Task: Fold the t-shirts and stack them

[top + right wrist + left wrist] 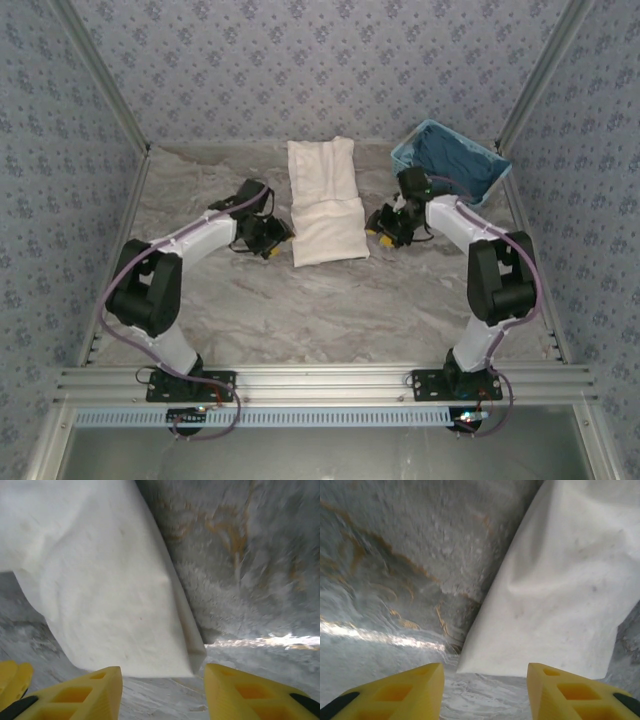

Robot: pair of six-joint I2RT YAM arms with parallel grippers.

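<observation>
A cream-white t-shirt (pixel 325 200) lies folded into a long strip at the middle of the marbled table, its far half uncovered beyond the near half. My left gripper (pixel 278 238) sits low just off its left edge, and my right gripper (pixel 376 228) just off its right edge. In the left wrist view the t-shirt's (pixel 560 590) near corner lies ahead of the left gripper (pixel 485 682), whose yellow fingers stand apart over bare table. The right wrist view shows the folded corner of the t-shirt (pixel 100 590) just ahead of the right gripper (pixel 162 682), open and holding nothing.
A light-blue lattice basket (pixel 405 158) stands at the back right, close behind the right arm, with a dark blue cloth (pixel 455 160) in it. Patterned walls close the table in on the left, right and back. Bare table (pixel 330 300) lies between the shirt and the arm bases.
</observation>
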